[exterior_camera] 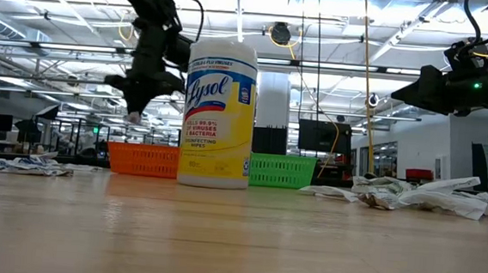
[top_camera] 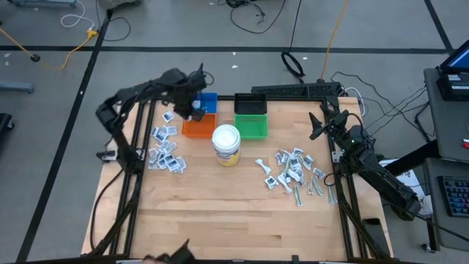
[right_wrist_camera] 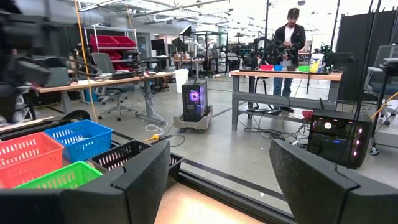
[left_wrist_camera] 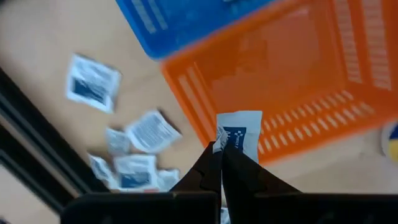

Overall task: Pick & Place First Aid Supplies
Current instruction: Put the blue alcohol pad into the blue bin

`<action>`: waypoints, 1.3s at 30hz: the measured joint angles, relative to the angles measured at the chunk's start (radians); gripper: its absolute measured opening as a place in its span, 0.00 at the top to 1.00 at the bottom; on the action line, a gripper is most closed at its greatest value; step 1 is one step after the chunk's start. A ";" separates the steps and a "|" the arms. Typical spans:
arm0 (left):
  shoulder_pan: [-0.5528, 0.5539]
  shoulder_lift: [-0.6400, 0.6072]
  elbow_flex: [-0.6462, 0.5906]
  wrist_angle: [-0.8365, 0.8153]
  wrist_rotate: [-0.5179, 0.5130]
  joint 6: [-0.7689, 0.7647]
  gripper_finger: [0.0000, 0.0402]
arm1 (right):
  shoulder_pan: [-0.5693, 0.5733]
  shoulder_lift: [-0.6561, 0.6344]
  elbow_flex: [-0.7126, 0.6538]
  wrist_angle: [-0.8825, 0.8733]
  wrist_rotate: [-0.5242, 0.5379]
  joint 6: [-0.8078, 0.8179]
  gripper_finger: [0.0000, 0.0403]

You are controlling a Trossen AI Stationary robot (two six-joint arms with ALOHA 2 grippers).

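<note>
The left gripper (left_wrist_camera: 221, 149) hangs over the orange bin's (top_camera: 196, 129) left rim, at ten o'clock from the jar (top_camera: 226, 144), pinching one packet (left_wrist_camera: 239, 135) by its lower edge. To do this drop well, I judge it should carry the packet on over the blue bin before letting go, since a release at the rim could spill it back onto the table (top_camera: 220, 213). Its jaws are clenched tight on the packet. More packets lie at nine o'clock of the jar (top_camera: 165, 150) and at three to four o'clock (top_camera: 293, 172). The right gripper (top_camera: 320, 126) waits at three o'clock, jaws spread wide, holding nothing.
</note>
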 joint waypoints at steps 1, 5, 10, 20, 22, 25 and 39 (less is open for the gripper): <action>0.014 0.029 0.038 -0.012 -0.002 0.021 1.00 | 0.000 0.000 0.000 0.000 0.000 0.000 0.32; 0.065 0.140 0.187 -0.057 -0.005 0.085 1.00 | 0.000 0.000 0.000 0.000 0.000 0.000 0.32; 0.107 0.256 0.368 -0.113 -0.006 0.129 1.00 | 0.000 0.000 0.000 0.000 0.000 0.000 0.32; 0.124 0.380 0.470 -0.112 -0.036 0.150 1.00 | 0.000 0.000 0.000 0.000 0.000 0.000 0.32; 0.116 0.403 0.461 -0.084 -0.050 0.150 1.00 | 0.000 0.000 0.000 0.000 0.000 0.000 0.32; 0.108 0.438 0.454 -0.046 -0.056 0.150 1.00 | 0.000 0.000 0.000 0.000 0.000 0.000 0.32; 0.096 0.471 0.449 -0.026 -0.074 0.137 0.74 | 0.000 0.000 0.000 0.000 0.000 0.000 0.32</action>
